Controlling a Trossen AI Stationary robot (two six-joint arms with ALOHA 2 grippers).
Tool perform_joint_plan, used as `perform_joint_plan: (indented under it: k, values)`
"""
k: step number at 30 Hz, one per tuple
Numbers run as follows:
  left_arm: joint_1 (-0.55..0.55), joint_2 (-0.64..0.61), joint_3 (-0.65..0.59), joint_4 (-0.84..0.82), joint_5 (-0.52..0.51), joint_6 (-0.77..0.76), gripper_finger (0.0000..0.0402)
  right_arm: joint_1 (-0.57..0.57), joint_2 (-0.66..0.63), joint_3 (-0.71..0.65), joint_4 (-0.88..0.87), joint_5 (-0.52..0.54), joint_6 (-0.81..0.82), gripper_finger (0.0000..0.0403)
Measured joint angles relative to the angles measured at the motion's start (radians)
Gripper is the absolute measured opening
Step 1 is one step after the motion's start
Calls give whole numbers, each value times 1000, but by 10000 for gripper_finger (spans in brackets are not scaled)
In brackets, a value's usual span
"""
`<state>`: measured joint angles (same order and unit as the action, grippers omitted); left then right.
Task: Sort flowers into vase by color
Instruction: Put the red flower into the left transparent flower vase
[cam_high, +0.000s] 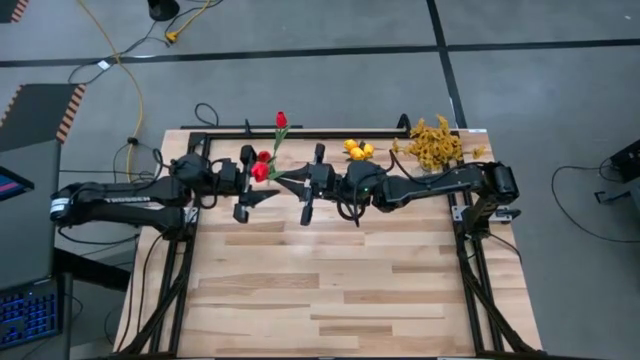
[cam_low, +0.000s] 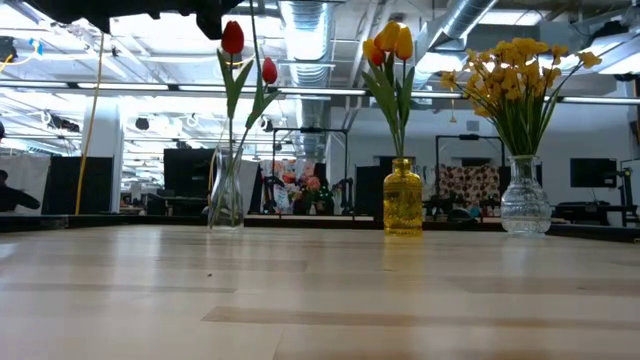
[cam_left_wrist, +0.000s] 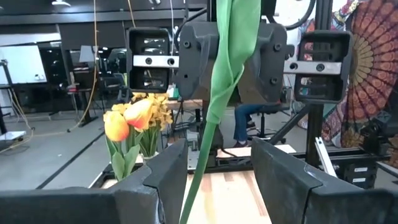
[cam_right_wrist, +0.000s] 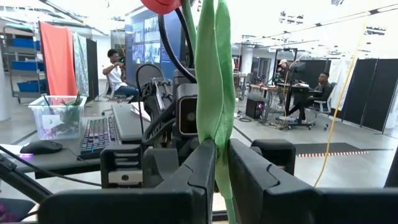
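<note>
Green stem and leaf are pinched between the fingers of the right gripper (cam_right_wrist: 221, 165), which are closed almost fully on a red tulip (cam_right_wrist: 163, 5); in the right wrist view the stem (cam_right_wrist: 214, 81) runs upright through the jaws, with the bloom at the picture's top. The left gripper (cam_left_wrist: 217, 171) is held partly open, and the same green stem (cam_left_wrist: 227, 74) is seen passing through the gap without being clamped. In the high view the two grippers are seen facing each other at the far middle of the tabletop (cam_high: 330, 290), the left gripper (cam_high: 262, 180) from the left and the right gripper (cam_high: 300, 180) from the right, with the tulip's stem between them.

Just beside them, at the far left of the row, a clear vase (cam_low: 226, 190) is seen holding two red tulips (cam_low: 233, 37). A yellow vase (cam_low: 403, 196) with orange tulips (cam_low: 390, 42) stands in the middle, and a cut-glass vase (cam_low: 525, 195) with mustard blossoms (cam_low: 515, 65) at the right.

The coming move is judged to turn on the stem's axis: it is held roughly upright, and the clear vase lies just to the left of the right gripper, nearer the left arm. A handover to the left gripper appears to be prepared, though this cannot be confirmed.
</note>
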<state>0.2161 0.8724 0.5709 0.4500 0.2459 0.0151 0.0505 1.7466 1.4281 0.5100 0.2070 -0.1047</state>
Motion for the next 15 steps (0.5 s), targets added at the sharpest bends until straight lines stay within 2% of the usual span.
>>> perform_joint_plan:
  k: [7, 15]
  values:
    - [-1, 13, 0, 18, -9, 0, 153, 0, 0, 0, -1, 0, 0, 72]
    - [-2, 11, 0, 14, -32, -10, 74, 0, 0, 0, -1, 0, 0, 72]
